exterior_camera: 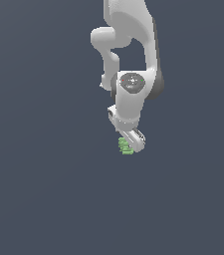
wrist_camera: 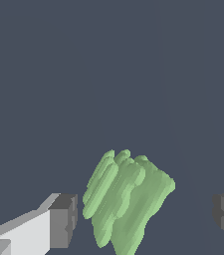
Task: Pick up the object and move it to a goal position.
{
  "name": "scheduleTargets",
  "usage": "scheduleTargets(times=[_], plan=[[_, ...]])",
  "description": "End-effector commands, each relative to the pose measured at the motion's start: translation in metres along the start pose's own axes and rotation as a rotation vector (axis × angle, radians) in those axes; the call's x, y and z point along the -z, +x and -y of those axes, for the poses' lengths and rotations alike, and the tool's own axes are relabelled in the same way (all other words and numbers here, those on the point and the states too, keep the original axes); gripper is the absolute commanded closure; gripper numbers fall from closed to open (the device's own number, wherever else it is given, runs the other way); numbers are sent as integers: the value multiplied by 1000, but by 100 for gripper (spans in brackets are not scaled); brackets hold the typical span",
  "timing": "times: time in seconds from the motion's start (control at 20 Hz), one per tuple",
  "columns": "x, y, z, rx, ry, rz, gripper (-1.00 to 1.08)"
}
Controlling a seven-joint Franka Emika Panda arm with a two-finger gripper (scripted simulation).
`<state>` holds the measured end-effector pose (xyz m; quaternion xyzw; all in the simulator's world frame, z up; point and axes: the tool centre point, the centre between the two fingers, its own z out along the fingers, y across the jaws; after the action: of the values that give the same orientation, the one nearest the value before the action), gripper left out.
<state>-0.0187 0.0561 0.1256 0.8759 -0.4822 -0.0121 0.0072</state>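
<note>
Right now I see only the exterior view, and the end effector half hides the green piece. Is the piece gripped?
Observer: No. In the wrist view the end effector is open. The green piece is between its fingers and touches neither.
Operator: Is the gap the same on both sides?
Observer: No. The gap on one side is narrow, and on the other it is much wider.
Operator: What shape does the piece have up close?
Observer: It has long ridges and narrows toward one end.
</note>
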Motion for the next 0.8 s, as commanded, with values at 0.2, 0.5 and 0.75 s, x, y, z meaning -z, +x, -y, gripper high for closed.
scheduleTargets(times=[0.2, 0.5, 0.75], plan=[[-4, -7, 3, -164, 8, -3, -92], [-7, -14, 6, -312, 16, -6, -92], [-9, -18, 8, -410, 21, -7, -92]])
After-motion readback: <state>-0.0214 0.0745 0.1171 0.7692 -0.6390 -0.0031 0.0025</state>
